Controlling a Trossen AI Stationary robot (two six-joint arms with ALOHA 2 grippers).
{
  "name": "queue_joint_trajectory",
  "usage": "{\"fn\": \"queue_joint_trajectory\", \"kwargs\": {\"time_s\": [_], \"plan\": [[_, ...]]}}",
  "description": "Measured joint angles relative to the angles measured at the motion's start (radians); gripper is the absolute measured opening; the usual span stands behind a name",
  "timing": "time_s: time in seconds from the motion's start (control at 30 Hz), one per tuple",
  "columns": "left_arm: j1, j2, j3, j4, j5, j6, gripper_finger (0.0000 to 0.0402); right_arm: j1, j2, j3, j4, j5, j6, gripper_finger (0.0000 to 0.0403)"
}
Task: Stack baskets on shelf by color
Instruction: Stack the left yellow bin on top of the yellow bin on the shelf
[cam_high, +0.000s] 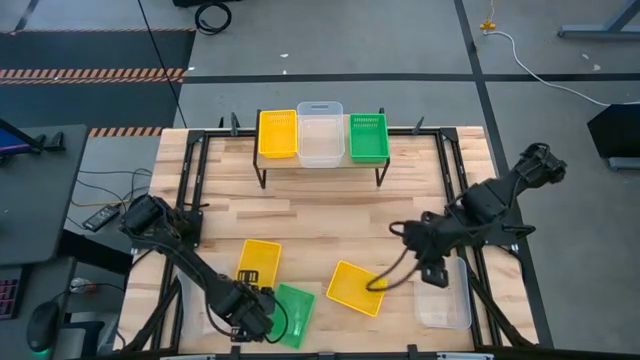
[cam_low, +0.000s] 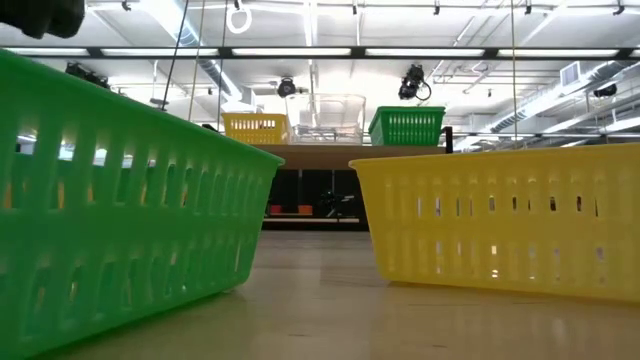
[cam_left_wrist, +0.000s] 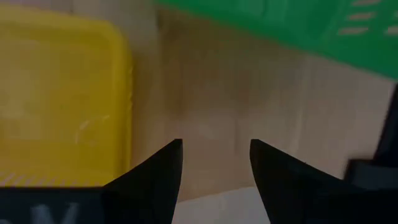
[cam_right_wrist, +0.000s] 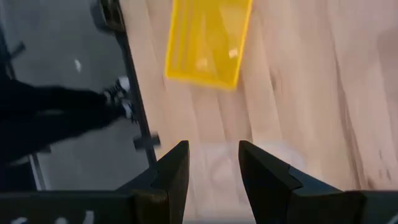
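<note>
On the shelf (cam_high: 322, 160) at the far edge stand a yellow basket (cam_high: 278, 133), a clear one (cam_high: 320, 133) and a green one (cam_high: 368, 137). On the table lie two yellow baskets (cam_high: 259, 262) (cam_high: 357, 288), a tilted green basket (cam_high: 293, 313) and a clear basket (cam_high: 443, 295). My left gripper (cam_left_wrist: 214, 168) points down, open, low over bare wood between the near-left yellow basket (cam_left_wrist: 56, 93) and the green basket (cam_left_wrist: 298, 28). My right gripper (cam_right_wrist: 214, 168) hangs open above the clear basket (cam_right_wrist: 249, 158) and touches nothing.
Black frame rails (cam_high: 455, 170) run along both sides of the table. A pale shape (cam_high: 212, 318) lies beneath my left arm near the front-left corner; what it is I cannot tell. Bare wood (cam_high: 330, 215) lies between the shelf and the loose baskets.
</note>
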Motion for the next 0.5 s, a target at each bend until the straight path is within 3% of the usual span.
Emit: {"fn": "queue_joint_trajectory", "kwargs": {"time_s": [0.23,0.4,0.5], "plan": [[-0.001,-0.077,0.086,-0.097,-0.112,0.007,0.0186,0.168,0.0,0.0,-0.005,-0.019,0.127,0.0147],[-0.001,-0.133,0.091,-0.169,-0.202,0.038,0.0185,0.267,0.0,0.0,0.01,0.029,0.229,0.0147],[0.0,-0.131,0.077,-0.149,-0.184,0.116,0.0188,0.301,0.0,0.0,0.012,0.076,0.294,0.0147]]}}
